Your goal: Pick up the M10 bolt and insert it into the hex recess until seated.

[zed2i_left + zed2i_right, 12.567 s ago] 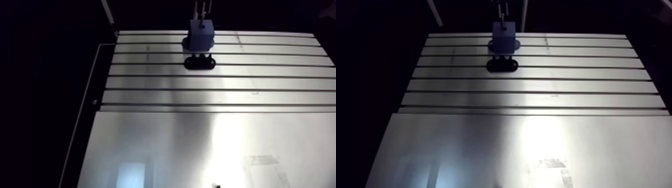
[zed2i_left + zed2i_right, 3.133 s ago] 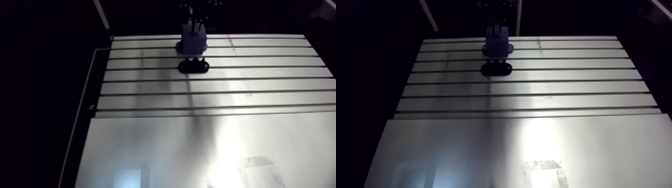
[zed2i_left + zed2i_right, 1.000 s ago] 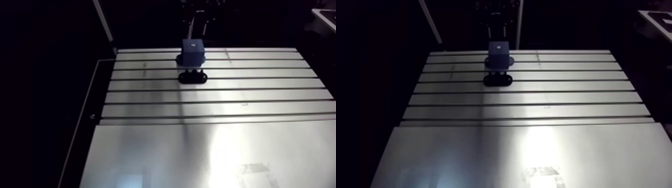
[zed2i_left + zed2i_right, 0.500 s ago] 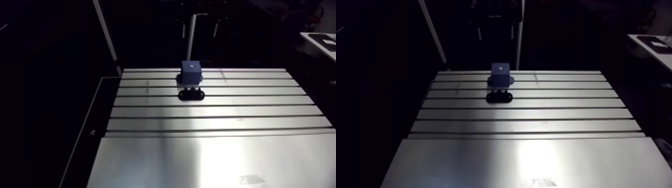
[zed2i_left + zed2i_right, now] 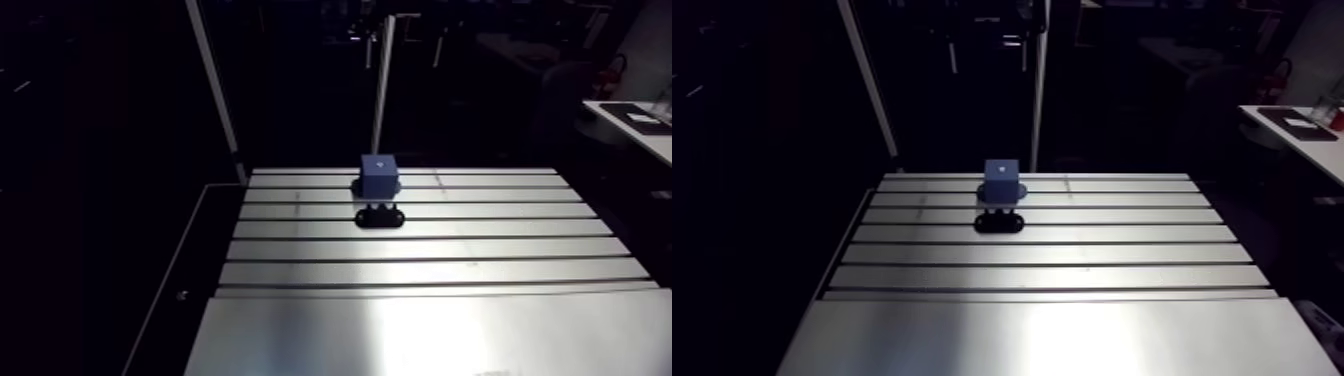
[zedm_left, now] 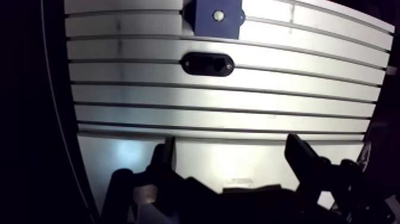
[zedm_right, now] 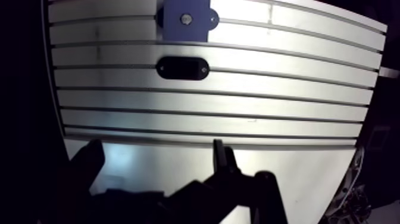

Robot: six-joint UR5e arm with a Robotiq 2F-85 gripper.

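M10 bolt (image 6: 218, 15): not in the gripper. I take it to be the small pale round spot in the middle of the top face of the blue block.

Findings, nearest first.

1. Gripper (image 6: 231, 146): in the wrist view both dark fingers stand wide apart with nothing between them, so it is released and empty. They hang over the smooth near plate of the table (image 5: 400, 335), short of the first slot.
2. Arm pose: no wrist or finger shows in the arm view. By the wrist view, I judge the tool to be held high and well back from the work, looking across the slots toward the block.
3. Black oval holder (image 6: 206, 64): lies flat on the slotted part, well ahead of the fingers and just before the block. Its two holes look empty. In the arm view it sits at mid-frame, slightly right of centre.
4. Blue block (image 5: 378, 180): stands just beyond the holder, upright, above mid-frame in the arm view, with the bolt in its top.

Assessment: insertion looks done and the step in hand is standing clear. Whether the head is fully down in the hex recess cannot be told from here. If it is proud, the next move calls for a return squarely above the block and a straight downward press.
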